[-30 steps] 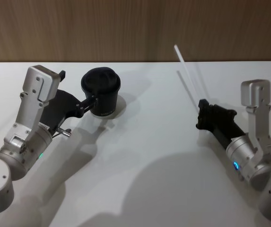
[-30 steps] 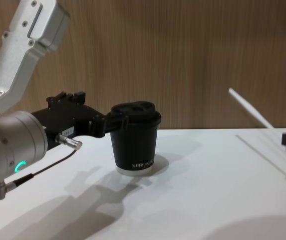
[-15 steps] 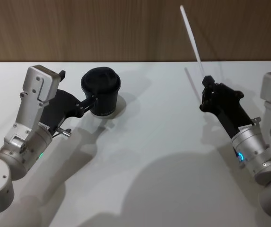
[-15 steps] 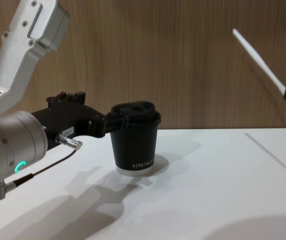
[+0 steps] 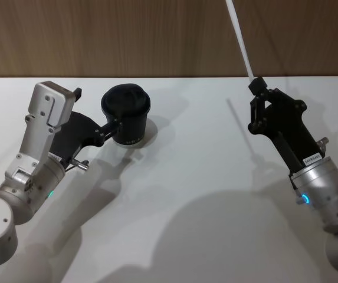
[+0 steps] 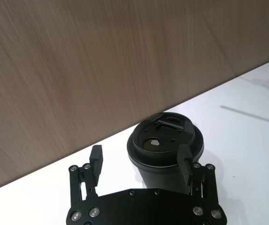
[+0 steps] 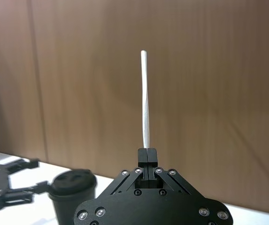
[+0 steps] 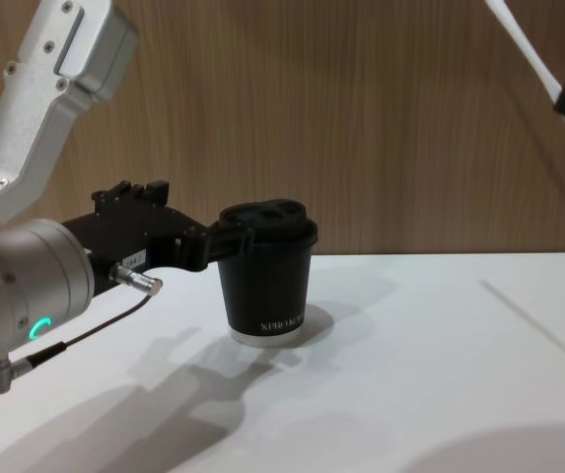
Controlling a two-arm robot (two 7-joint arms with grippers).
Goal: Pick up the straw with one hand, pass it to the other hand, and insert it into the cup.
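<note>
One straw (image 5: 240,40), pinched at its lower end by right gripper (image 5: 256,85), points up, well right of cup (image 5: 126,109); left gripper (image 6: 140,155) spread astride cup.

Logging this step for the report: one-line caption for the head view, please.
Right gripper holds the straw aloft by its lower end; open left gripper sits at the cup.

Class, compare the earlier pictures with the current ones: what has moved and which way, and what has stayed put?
The right gripper, shut on the straw, has risen from low over the table to high above it, carrying the straw up with it. The left gripper stays open at the cup, which has not moved.
</note>
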